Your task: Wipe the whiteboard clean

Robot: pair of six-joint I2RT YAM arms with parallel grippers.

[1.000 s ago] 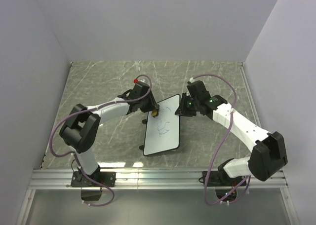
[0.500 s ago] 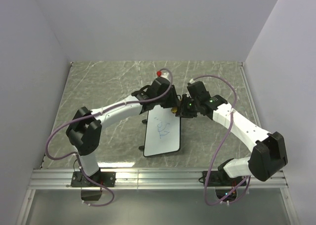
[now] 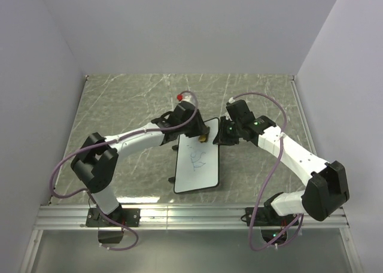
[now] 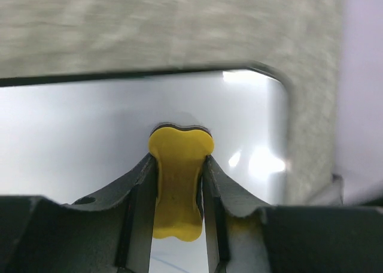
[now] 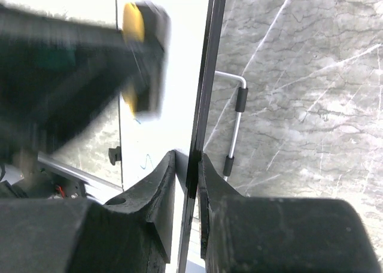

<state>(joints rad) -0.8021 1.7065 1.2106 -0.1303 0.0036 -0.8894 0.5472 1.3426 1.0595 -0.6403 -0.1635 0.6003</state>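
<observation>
The whiteboard (image 3: 197, 168) lies in the middle of the table, with blue scribbles (image 3: 198, 158) near its centre. My left gripper (image 3: 202, 137) is over the board's far end, shut on a yellow bone-shaped eraser (image 4: 178, 177) whose tip presses on the white surface (image 4: 84, 129). One dark finger (image 4: 139, 192) hugs each side of the eraser. My right gripper (image 5: 187, 160) is shut on the board's thin black frame (image 5: 204, 99) at the far right corner (image 3: 219, 135). In the right wrist view the left gripper is a dark blur (image 5: 66, 75) with the eraser (image 5: 133, 23) showing.
A silver wire stand with black sleeves (image 5: 237, 123) shows behind the board. Small black tabs (image 3: 173, 179) stick out of the board's left side. Grey walls close in the marble table (image 3: 119, 99), and a metal rail (image 3: 191, 216) runs along the near edge.
The left gripper swept the eraser right across the board's far end, then back toward the middle. The far blue stroke is gone. The right gripper kept its hold and place.
</observation>
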